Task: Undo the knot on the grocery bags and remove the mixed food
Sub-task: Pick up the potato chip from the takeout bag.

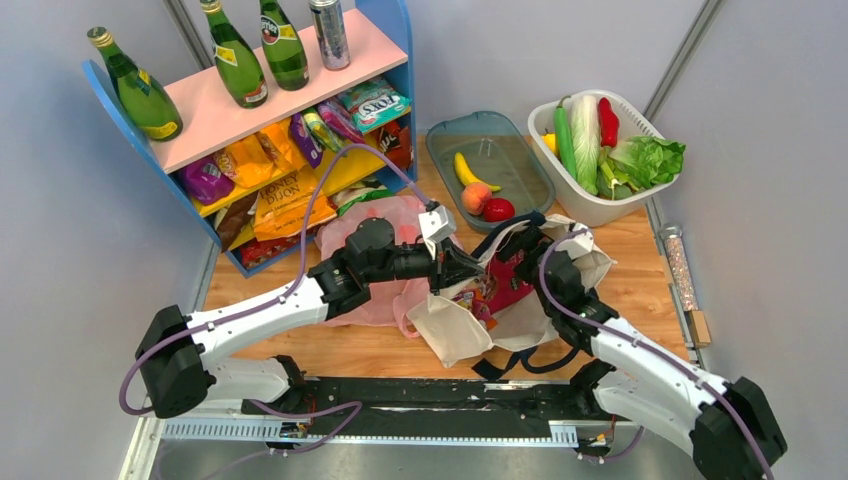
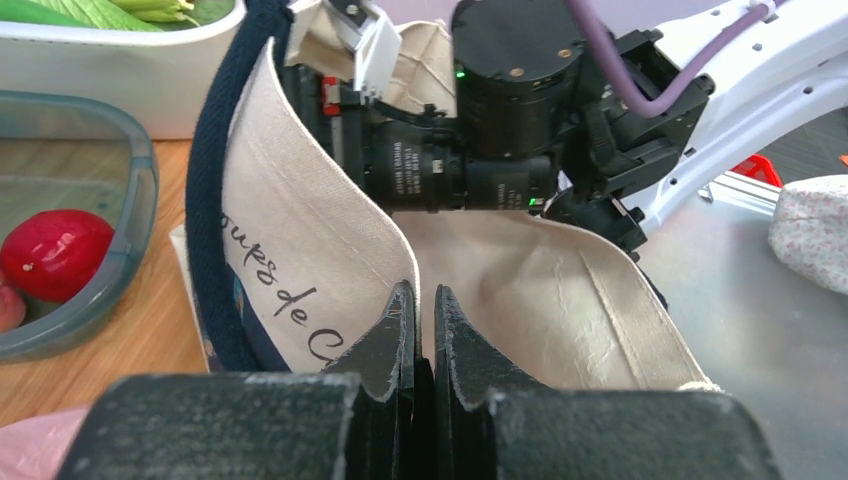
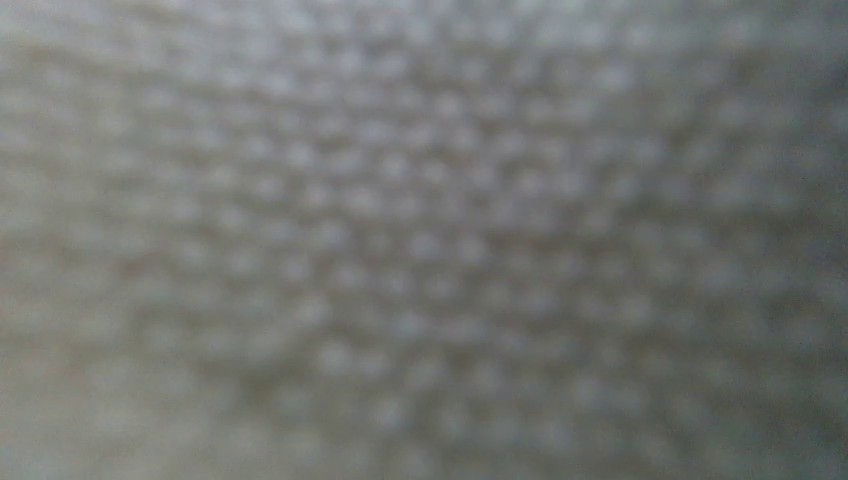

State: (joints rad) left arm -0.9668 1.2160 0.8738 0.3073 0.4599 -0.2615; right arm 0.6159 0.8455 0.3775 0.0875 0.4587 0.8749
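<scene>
your left gripper (image 2: 422,300) has its fingers pressed together on the rim of the cream tote (image 2: 300,240), and the snack packet (image 1: 500,285) lies inside just beyond those fingertips, nearer your right gripper (image 1: 550,258), whose wide-spread fingers are buried in canvas.

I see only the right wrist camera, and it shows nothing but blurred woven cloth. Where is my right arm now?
Observer: The right arm reaches into the mouth of the cream tote, so its camera faces canvas.
Operator: What holds the tote open?
Observer: The left gripper is shut on the tote's rim.
Operator: Is any food outside the bags?
Observer: Yes. A banana, a peach and a red fruit lie in the teal tray.
</scene>
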